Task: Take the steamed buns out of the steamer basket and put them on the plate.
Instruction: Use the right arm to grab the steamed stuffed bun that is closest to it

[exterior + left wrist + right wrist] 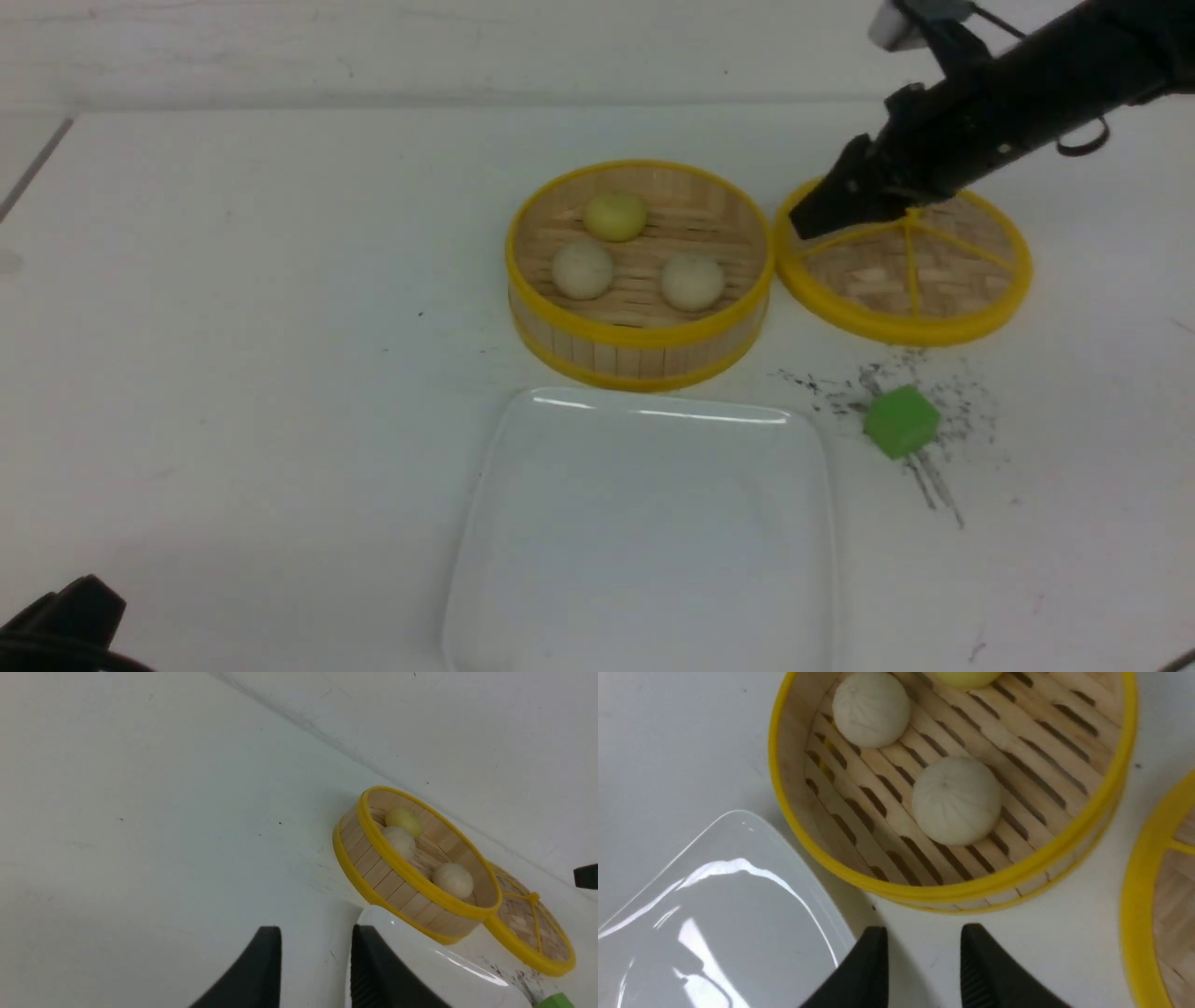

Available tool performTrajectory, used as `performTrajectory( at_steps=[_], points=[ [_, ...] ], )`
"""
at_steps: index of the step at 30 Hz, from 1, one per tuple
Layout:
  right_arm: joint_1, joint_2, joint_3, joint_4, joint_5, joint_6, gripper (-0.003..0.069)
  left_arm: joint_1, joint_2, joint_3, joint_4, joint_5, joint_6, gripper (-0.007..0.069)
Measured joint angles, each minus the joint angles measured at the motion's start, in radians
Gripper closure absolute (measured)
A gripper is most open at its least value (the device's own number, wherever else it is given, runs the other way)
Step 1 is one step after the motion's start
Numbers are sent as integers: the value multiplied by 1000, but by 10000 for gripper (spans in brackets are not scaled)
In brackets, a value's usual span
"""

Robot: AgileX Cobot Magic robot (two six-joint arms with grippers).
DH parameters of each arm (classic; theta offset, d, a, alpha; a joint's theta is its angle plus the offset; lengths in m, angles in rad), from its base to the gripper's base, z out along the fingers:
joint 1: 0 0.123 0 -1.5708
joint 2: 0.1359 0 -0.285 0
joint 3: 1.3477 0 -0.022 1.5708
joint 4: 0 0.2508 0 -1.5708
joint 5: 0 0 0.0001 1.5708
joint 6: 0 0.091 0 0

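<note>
While all three domed buns, two beige-white (583, 270) (692, 282) and one yellow (615, 217), are held in the round bamboo basket (640, 358) toward the surface's far edge, none has been plated. Both tools (316, 931) (924, 929) are parted, nothing gripped.

Count: 3 buns, 2 beige (583, 270) (692, 282) and 1 yellow (615, 217); 1 basket (640, 359); 1 lid (904, 327); 1 plate (644, 541); 1 green cube (902, 422); 2 grippers, right (822, 210) and left (316, 933).
</note>
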Motion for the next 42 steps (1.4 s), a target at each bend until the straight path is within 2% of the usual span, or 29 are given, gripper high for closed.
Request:
performTrajectory(
  at_steps=[4, 7, 12, 21, 30, 38, 42],
  points=[
    [55, 66, -175, -104, 60, 48, 416, 0, 0, 0, -2, 2, 7, 379],
    [98, 113, -307, -238, 92, 149, 416, 0, 0, 0, -3, 3, 7, 379],
    [126, 186, -439, -351, 176, 213, 416, 0, 0, 0, -3, 3, 7, 379],
    [156, 281, -505, -379, 186, 221, 416, 0, 0, 0, -6, 3, 9, 380],
    [200, 347, -510, -388, 185, 168, 416, 0, 0, 0, -6, 3, 9, 381],
    [216, 347, -514, -397, 116, 160, 415, 0, 0, 0, -8, 5, 10, 381],
    [216, 347, -514, -425, 108, 144, 379, 0, 0, 0, -11, 10, 10, 381]
  ],
)
